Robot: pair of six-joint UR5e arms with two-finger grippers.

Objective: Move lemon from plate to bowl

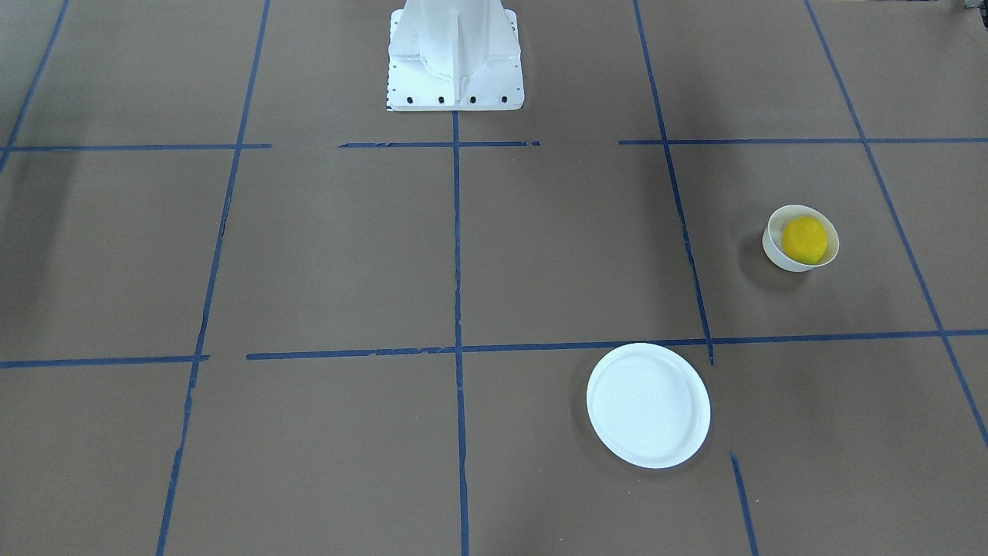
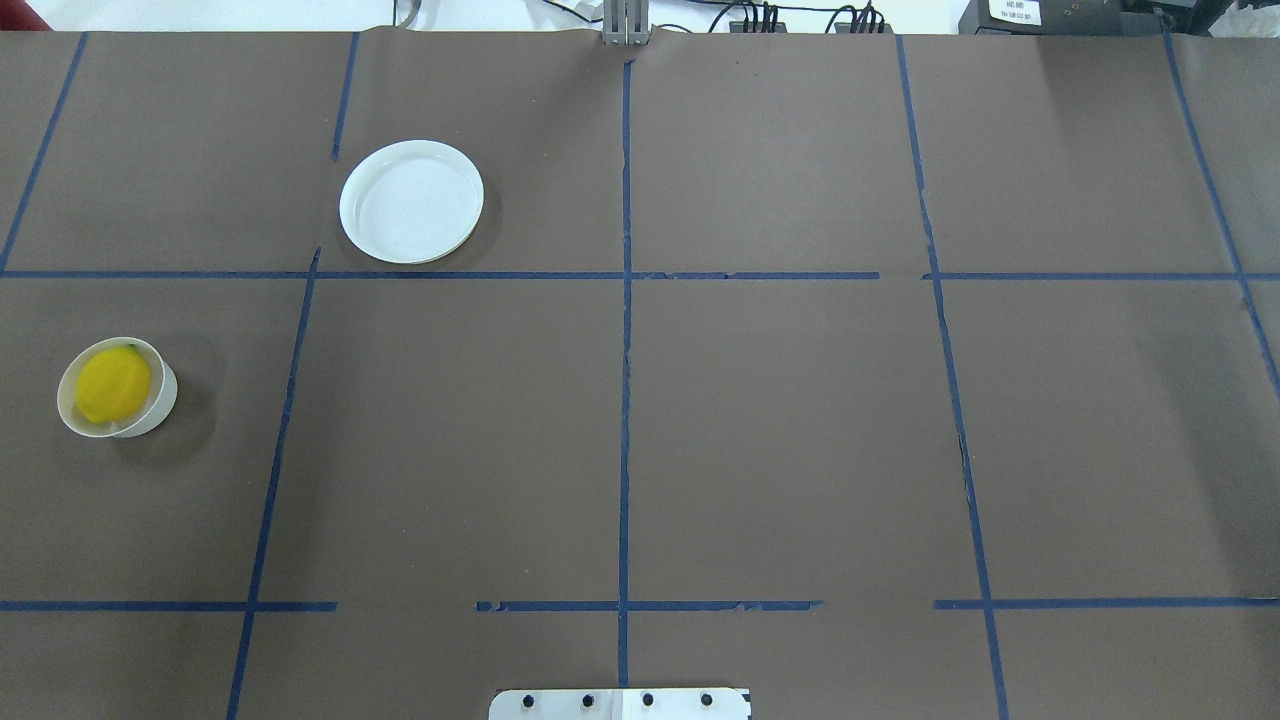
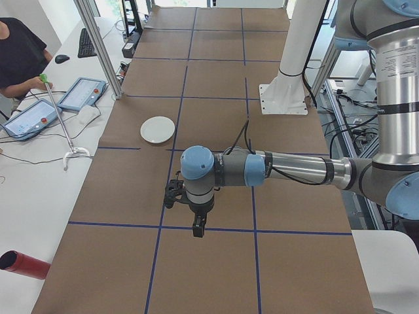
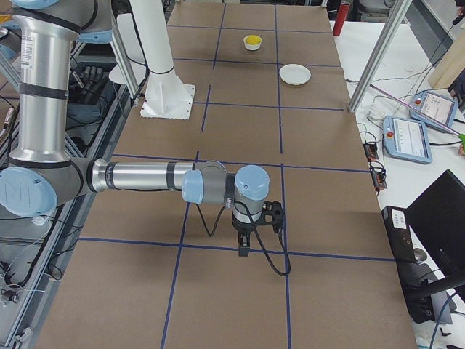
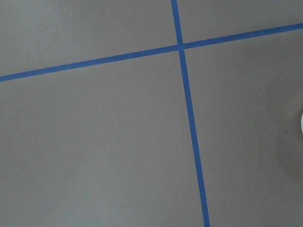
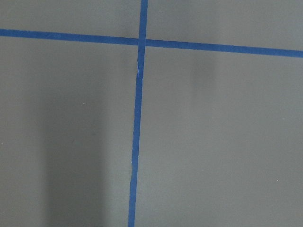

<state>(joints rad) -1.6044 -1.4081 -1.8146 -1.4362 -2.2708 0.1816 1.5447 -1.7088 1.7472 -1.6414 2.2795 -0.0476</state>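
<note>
Lemon (image 1: 804, 239) sits inside the bowl (image 1: 778, 259) and fills most of it; the plate (image 1: 648, 405) is bare. On the table (image 1: 347, 255) the bowl is far out on the robot's left side. The plate is well apart from it, farther from the base (image 1: 455, 62) and nearer the centre line of blue tape (image 1: 457, 255). The overhead view agrees: lemon (image 2: 113, 385) in bowl (image 2: 166, 400) at the left, plate (image 2: 410, 200) farther away and to the right of it. Neither the front nor the overhead view shows an arm or a tool. Only the side views do. The left side view has the left arm (image 3: 294, 169) stretched low across the table with the left tool (image 3: 197, 230) pointing down above it; the plate (image 3: 157, 129) shows beyond, but the bowl and lemon do not show there. The right side view has the right arm (image 4: 138, 177) posed the same way, right tool (image 4: 243, 251) pointing down, with lemon (image 4: 252, 38), bowl (image 4: 252, 46) and plate (image 4: 294, 73) small at the far end. Cannot tell whether either tool is spread or pressed together; neither is near the lemon. The left wrist view shows only table, a tape cross and a white sliver (image 5: 301, 122) at the right edge, too little to identify. The right wrist view shows only table and a tape cross.
</note>
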